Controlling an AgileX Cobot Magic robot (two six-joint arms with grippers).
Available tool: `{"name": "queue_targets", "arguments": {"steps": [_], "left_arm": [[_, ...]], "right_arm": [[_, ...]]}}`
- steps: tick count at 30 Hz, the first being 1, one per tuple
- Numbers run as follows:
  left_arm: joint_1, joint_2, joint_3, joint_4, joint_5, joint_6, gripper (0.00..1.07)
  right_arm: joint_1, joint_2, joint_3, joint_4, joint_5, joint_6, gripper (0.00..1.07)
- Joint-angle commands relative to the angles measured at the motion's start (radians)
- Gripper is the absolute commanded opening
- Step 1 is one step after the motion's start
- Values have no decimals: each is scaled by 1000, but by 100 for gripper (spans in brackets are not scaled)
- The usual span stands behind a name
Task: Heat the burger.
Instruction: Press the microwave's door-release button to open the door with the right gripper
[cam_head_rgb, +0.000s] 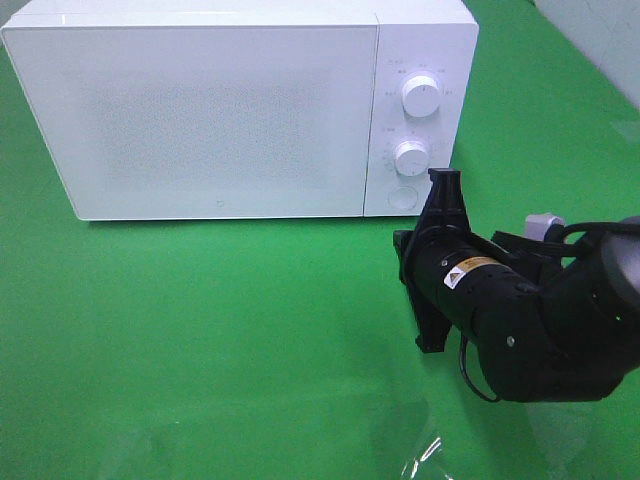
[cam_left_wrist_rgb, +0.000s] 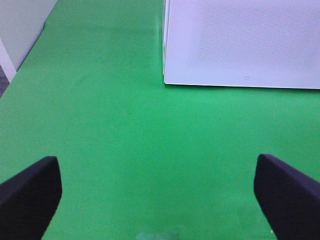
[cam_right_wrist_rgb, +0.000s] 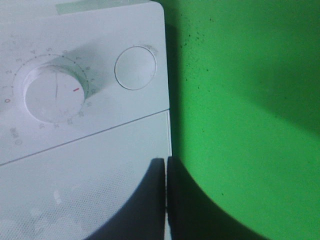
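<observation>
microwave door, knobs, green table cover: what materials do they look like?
Microwave door: probably glass or glossy plastic, white, with a fine dot pattern. Knobs: smooth white plastic, moulded look. Green table cover: likely matte fabric or felt, little glare, fine specks.

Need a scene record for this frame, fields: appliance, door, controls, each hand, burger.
appliance: white box-shaped microwave on green table cover
door: closed
controls: two white round knobs, upper and lower; white round button below them
left hand: open, empty, above the bare green cover in front of the microwave
right hand: shut, empty, tips beside the round button; contact unclear
burger: not visible in any view
</observation>
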Motion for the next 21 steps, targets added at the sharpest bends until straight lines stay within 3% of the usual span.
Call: {"name": "queue_targets", "arguments": {"steps": [1, 10, 21], "left_arm": [[-7, -5, 4, -6, 1, -5, 97], [-7, -5, 4, -5, 1, -5, 97], [-7, -5, 4, -5, 1, -5, 97]], "right_arm": [[-22, 5, -21, -24, 21, 1, 0], [-127, 35, -86, -62, 56, -25, 0], [-162, 83, -152, -67, 79, -25, 0]]}}
